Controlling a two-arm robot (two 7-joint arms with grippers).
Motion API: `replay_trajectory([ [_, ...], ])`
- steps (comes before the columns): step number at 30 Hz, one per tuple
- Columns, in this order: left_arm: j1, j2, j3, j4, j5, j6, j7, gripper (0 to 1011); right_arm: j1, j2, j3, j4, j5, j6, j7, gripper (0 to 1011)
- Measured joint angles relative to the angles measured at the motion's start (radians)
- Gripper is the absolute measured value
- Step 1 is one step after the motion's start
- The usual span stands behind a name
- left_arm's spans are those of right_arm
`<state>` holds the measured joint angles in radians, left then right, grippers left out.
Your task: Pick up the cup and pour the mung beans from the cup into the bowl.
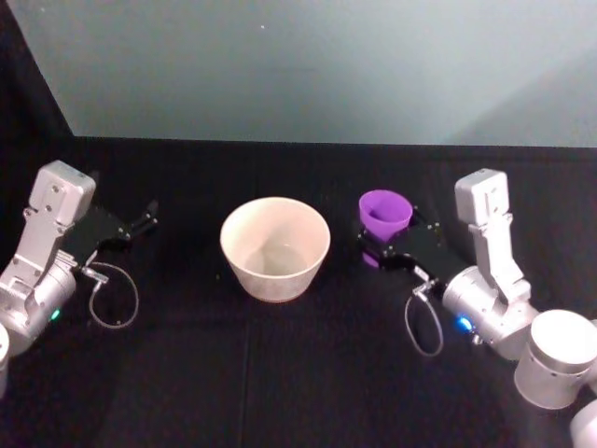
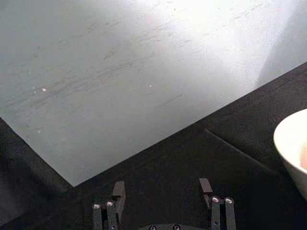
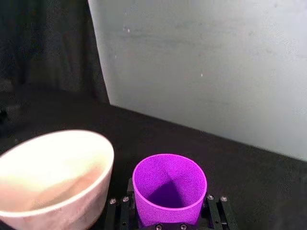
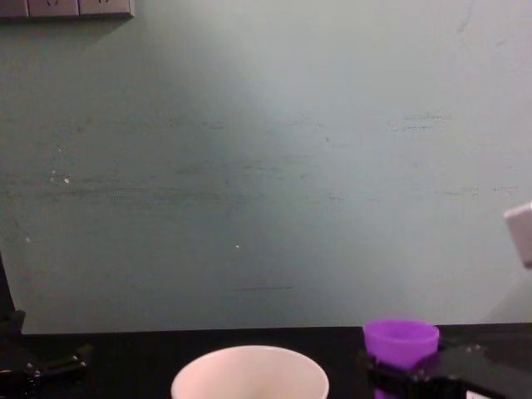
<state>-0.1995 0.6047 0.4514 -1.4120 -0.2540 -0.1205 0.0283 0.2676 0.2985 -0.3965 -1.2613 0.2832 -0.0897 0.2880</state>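
Observation:
The purple cup (image 1: pixel 384 213) stands upright just right of the pale bowl (image 1: pixel 275 280), a small gap apart. My right gripper (image 1: pixel 387 233) is shut on the cup's lower part, one black finger on each side. In the right wrist view the cup (image 3: pixel 169 189) sits between the fingers (image 3: pixel 214 207), with the bowl (image 3: pixel 48 160) beside it. The cup's inside shows purple wall and shadow; the mung beans are out of view. In the chest view the cup's (image 4: pixel 401 342) rim is higher than the bowl's (image 4: pixel 249 374). My left gripper (image 1: pixel 142 224) rests open and empty, left of the bowl.
A black cloth (image 1: pixel 298 373) covers the table, and a pale grey-green wall (image 1: pixel 308 65) rises at its far edge. The left wrist view shows the left gripper (image 2: pixel 161 188) over bare cloth, with the bowl's edge (image 2: pixel 292 143) off to one side.

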Motion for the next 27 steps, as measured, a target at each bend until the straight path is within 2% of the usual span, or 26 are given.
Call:
replay_trajectory([
  [10,0.0,0.0,0.0,0.0,0.0,0.0,0.0,1000,-0.043,0.019,0.059,-0.156,0.009,0.04,0.005,724],
  [15,0.0,0.0,0.0,0.0,0.0,0.0,0.0,1000,-0.06,0.024,0.08,-0.21,0.008,0.049,0.012,723],
  [27,0.0,0.0,0.0,0.0,0.0,0.0,0.0,1000,-0.063,0.026,0.083,-0.216,0.004,0.052,0.014,724],
])
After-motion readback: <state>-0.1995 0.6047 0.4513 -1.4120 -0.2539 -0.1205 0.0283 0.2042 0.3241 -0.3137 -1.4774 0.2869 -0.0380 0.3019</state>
